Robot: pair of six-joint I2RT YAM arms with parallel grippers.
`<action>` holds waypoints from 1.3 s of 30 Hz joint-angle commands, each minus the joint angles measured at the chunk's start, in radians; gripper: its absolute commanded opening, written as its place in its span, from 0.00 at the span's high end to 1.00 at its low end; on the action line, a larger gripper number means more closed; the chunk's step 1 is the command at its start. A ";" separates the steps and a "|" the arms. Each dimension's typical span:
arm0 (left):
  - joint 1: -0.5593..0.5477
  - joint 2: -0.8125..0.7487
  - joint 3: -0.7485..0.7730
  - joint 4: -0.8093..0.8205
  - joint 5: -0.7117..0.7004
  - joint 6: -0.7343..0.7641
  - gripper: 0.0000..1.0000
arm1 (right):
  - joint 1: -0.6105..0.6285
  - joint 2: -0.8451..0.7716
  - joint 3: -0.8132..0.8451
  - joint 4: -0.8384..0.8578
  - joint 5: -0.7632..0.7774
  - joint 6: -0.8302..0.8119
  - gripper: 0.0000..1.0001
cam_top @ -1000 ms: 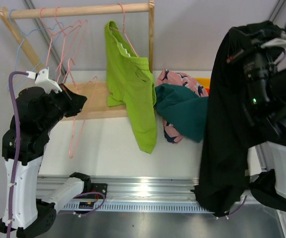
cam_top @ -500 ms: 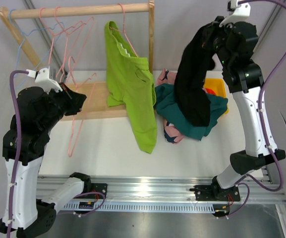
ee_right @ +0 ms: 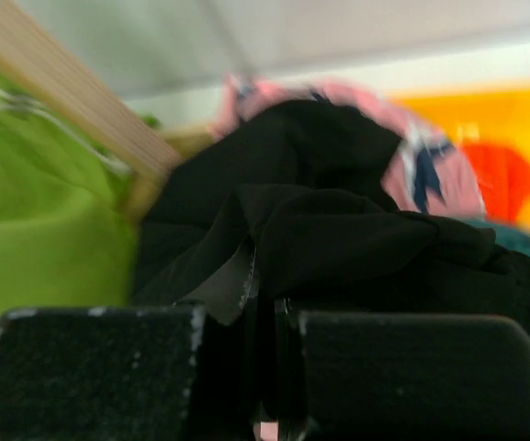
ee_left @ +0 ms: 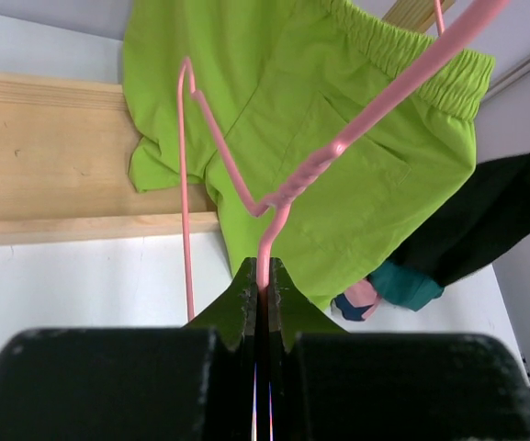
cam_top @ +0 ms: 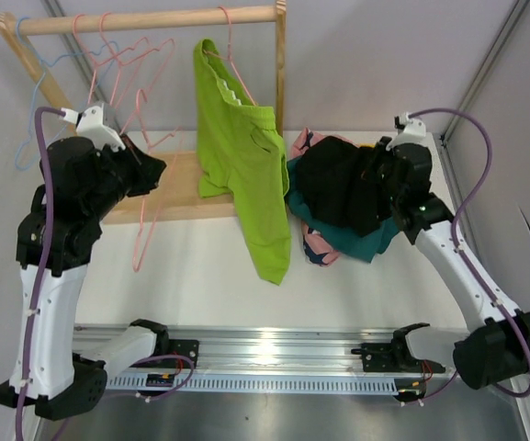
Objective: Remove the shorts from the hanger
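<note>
The left gripper (ee_left: 265,287) is pinching shut on the thin neck of an empty pink hanger (ee_left: 274,197). Its two fingers are squeezing the wire with almost no gap between them. From above, the left gripper (cam_top: 151,171) is hanging in the air and the empty pink hanger (cam_top: 141,234) is dangling under it. Just past its fingers, the lime green shorts (ee_left: 338,119) are hanging on their own hanger. From above, the lime green shorts (cam_top: 246,175) are drooping from the wooden rail (cam_top: 154,18), off to the side of the left gripper. A wooden board (ee_left: 53,147) is lying under and behind them.

The right gripper (ee_right: 269,322) is pinching shut on a fold of the black shorts (ee_right: 338,230). From above, the right gripper (cam_top: 377,180) is moving down in the air by the pile, and the black shorts (cam_top: 333,188) are spreading out in front of it, on top of the other clothes. The teal shorts (cam_top: 349,243) are peeking out from under the black ones, just below the gripper. The pink shorts with dark splotches (cam_top: 312,243) are lying beside the teal ones on the white table (cam_top: 200,276). Far in front of the right fingers, something orange (ee_right: 490,179) is showing, but it is blurry.
</note>
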 commanded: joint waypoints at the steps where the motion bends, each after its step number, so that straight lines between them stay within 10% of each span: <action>1: -0.001 0.043 0.092 0.037 -0.017 0.020 1.00 | -0.058 0.055 -0.109 0.174 0.019 0.084 1.00; 4: -0.001 0.094 0.185 0.027 -0.017 0.020 1.00 | -0.130 0.144 -0.113 0.191 -0.089 0.114 0.82; 5: -0.001 0.110 0.231 0.022 -0.016 0.020 1.00 | -0.143 0.210 -0.096 0.170 -0.112 0.118 0.34; 8: -0.001 0.192 0.375 -0.012 -0.071 0.032 1.00 | -0.152 0.268 -0.013 0.066 -0.090 0.117 0.04; 25: 0.097 0.646 0.747 0.094 -0.048 0.032 1.00 | -0.039 -0.383 -0.398 -0.085 -0.167 0.204 0.01; 39: 0.178 0.747 0.786 0.178 0.048 0.030 1.00 | 0.146 -0.471 -0.490 -0.102 -0.097 0.218 0.01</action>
